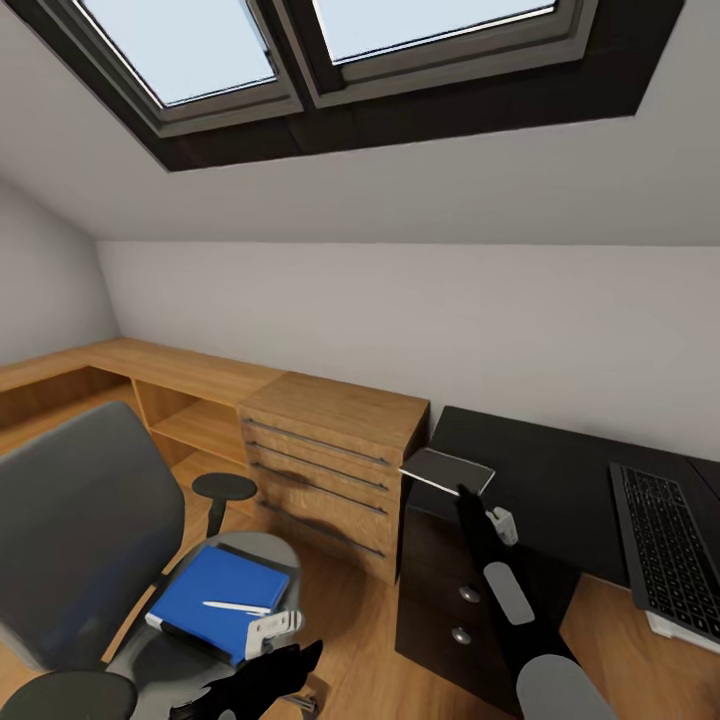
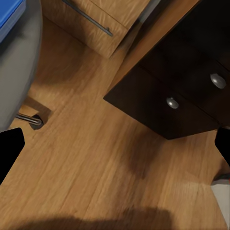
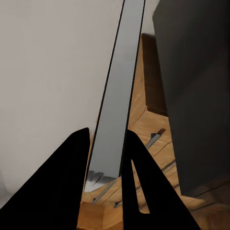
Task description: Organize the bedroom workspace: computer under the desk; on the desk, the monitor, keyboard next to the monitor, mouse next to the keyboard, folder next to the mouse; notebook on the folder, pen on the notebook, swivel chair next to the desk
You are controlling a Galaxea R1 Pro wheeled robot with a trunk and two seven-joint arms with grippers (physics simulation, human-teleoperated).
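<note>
right pincer (image 3: 108,158): clamped on the notebook (image 1: 447,470), over the tabletop's (image 1: 560,480) left edge
left pincer (image 2: 115,148): spread wide above floor

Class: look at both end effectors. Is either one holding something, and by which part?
The right end effector grips the grey notebook by its thin near edge, above the black desk. The left end effector is open, holding nothing.

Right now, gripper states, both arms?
Left gripper: open, holding nothing, above the floor beside the swivel chair.
Right gripper: shut on the grey notebook, held over the desk corner.
</note>
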